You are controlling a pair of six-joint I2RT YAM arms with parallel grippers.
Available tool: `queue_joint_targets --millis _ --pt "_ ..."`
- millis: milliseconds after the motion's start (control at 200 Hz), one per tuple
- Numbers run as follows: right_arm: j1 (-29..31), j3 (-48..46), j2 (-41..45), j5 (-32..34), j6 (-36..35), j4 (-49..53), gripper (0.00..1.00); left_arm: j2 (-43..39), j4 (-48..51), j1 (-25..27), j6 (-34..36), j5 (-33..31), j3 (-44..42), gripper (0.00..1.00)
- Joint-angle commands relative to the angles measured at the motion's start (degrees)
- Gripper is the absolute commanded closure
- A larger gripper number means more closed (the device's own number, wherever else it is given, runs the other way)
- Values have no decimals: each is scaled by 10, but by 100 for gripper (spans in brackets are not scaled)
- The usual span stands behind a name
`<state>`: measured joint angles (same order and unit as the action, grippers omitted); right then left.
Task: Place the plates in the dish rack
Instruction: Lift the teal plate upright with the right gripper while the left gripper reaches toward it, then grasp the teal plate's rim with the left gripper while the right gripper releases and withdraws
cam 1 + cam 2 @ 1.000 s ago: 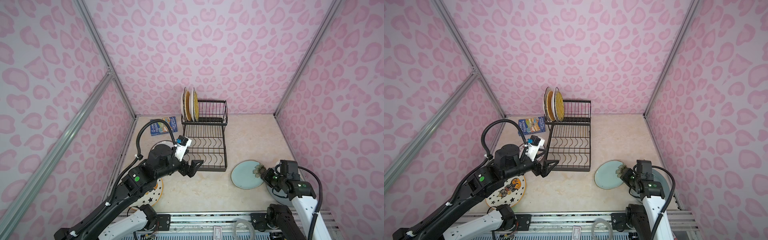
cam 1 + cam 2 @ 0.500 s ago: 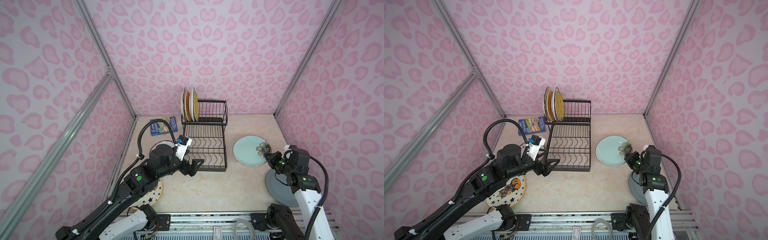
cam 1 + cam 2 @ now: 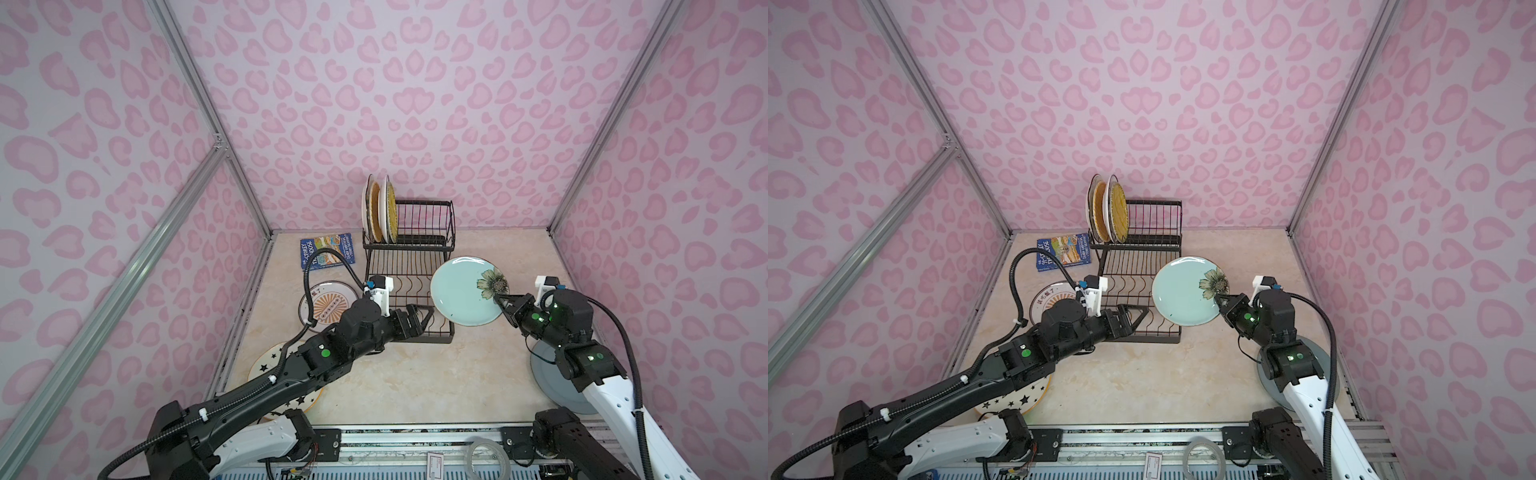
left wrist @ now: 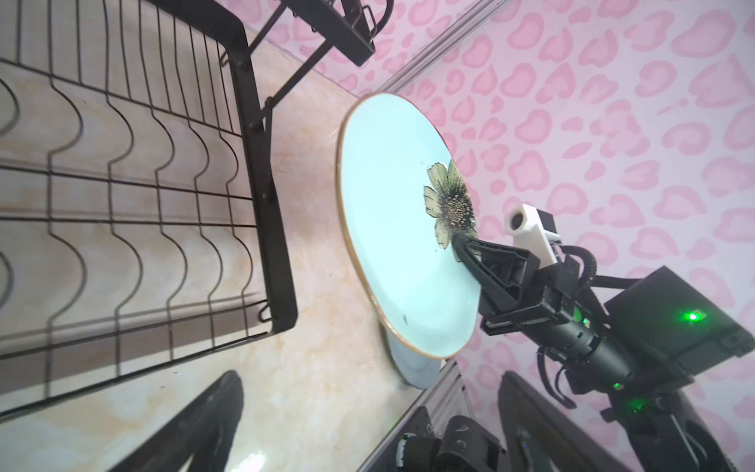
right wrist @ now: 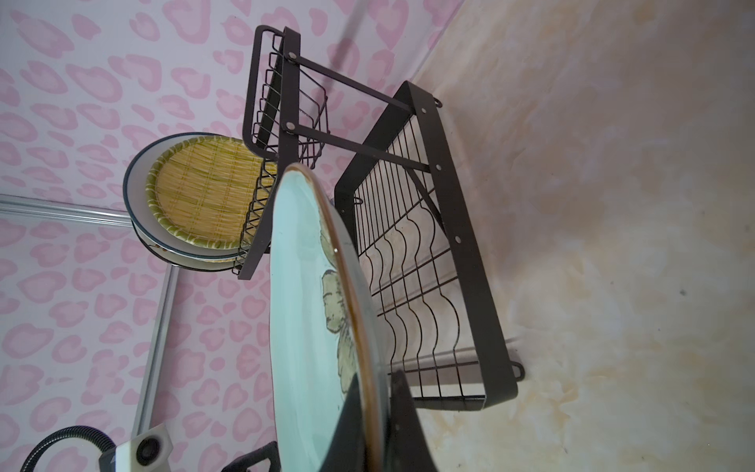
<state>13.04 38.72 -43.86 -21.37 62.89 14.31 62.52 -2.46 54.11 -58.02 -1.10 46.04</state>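
The teal plate [image 3: 457, 291] has risen from the worktop's right edge to the dish rack [image 3: 405, 246], tilted for slotting, its rim pinched by the right gripper [image 3: 500, 298]; the left gripper [image 3: 423, 318] has its jaws apart.

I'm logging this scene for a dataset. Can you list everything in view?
rack: one, black wire, back middle.
racked plates: apparently four, yellow woven and white, upright in the upper tier.
teal plate: one, flowered, held aloft right of the rack.
grey plate: one, flat, front right.
sunburst plate: one, white and orange, flat left of the rack.
star plate: one, cream, flat, front left.
book: one, blue, back left.
ring: one, clear, front rail.
left gripper: open, by the rack's front edge.
right gripper: shut on the teal plate's rim.
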Motion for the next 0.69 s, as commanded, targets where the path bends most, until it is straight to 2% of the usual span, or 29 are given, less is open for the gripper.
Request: queue_joint_targets --millis 0,240,435,565,690 --pt "27 -10 -8 39 41 -103 100 35 -80 28 -108 -67 -4 1" --pt "63 -23 -22 62 67 -126 100 98 -119 61 -178 -121 6 7" --pt "70 -22 -25 71 69 -128 100 132 -175 72 -239 -143 -4 25" --pt "72 -27 -27 71 70 -134 100 153 -197 78 -266 -154 3 30" --pt "72 -28 -25 74 68 -134 100 184 -190 81 -317 -149 16 41"
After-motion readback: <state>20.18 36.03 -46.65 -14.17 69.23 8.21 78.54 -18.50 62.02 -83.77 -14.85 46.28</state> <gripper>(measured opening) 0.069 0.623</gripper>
